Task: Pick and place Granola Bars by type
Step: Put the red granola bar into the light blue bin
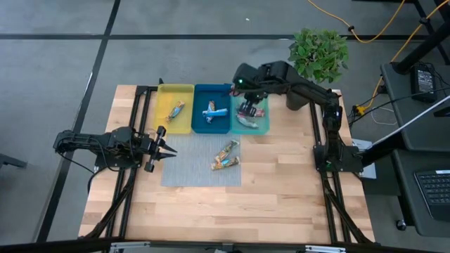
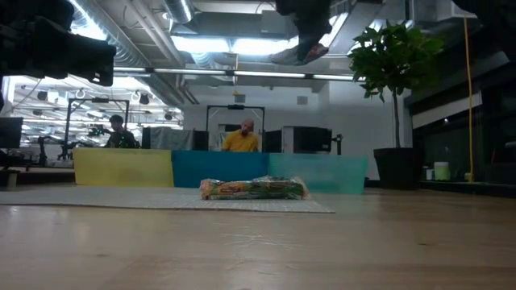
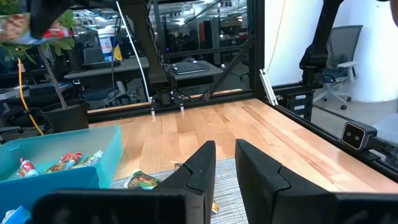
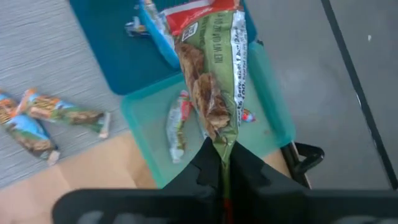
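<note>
My right gripper (image 1: 248,109) hovers above the teal tray (image 1: 264,128), shut on a granola bar (image 4: 211,68) in a red-orange and green wrapper. The same tray shows in the right wrist view (image 4: 273,118) with two bars (image 4: 177,124) lying in it. The blue tray (image 1: 200,126) holds blue bars (image 1: 214,110), and the yellow tray (image 1: 165,125) holds one bar (image 1: 175,109). Two or three bars (image 1: 226,156) lie on the grey mat (image 1: 190,172). My left gripper (image 1: 171,150) waits nearly shut, raised over the mat's left edge. My right gripper pinches the bar between its two fingers at one end of the wrapper (image 4: 224,140). The fingers come from above, pointing down. The bar hangs below them lengthwise, lifted clear over the teal tray, and shows high in the low view (image 2: 302,55).
The three trays stand side by side along the table's far edge. A potted plant (image 1: 320,53) stands just beyond the far right corner. Bare wood stretches across the near half of the table (image 1: 232,211). People sit in the room behind (image 2: 242,138).
</note>
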